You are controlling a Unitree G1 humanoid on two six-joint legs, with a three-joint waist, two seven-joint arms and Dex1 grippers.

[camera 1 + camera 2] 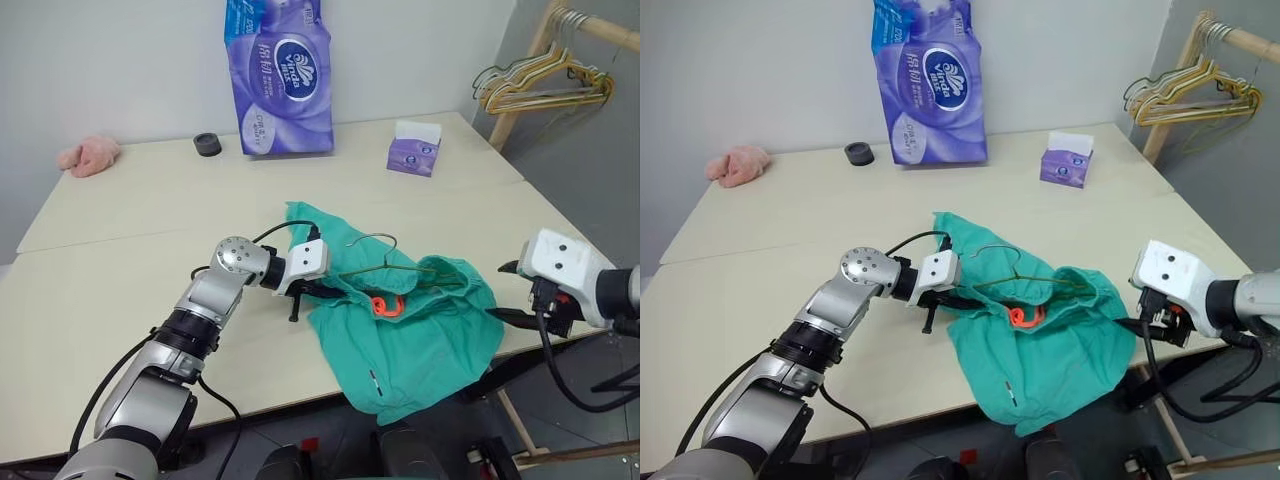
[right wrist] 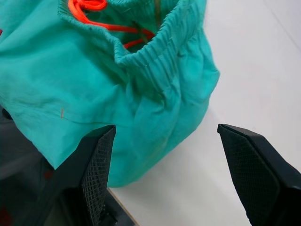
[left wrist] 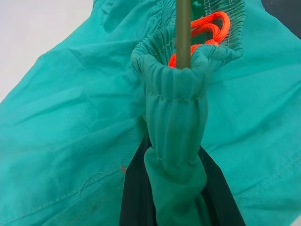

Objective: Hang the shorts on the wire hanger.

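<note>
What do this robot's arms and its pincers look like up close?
Silver-grey metal segments with black joints and loose black cables. Each wrist ends in a white boxy housing. The left gripper and right gripper have two black fingers; the right fingers are wedge-shaped, with meshed inner pads.

Silver-grey jointed metal arms with black looping cables end in white boxy wrist housings; on the right gripper [image 2: 164, 174], black fingers [image 2: 96, 165] carry mesh-textured pads.

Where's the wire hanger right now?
In the head views, the wire hanger lies on the shorts near the table's front edge, partly threaded into the waistband, just right of the left gripper.
</note>
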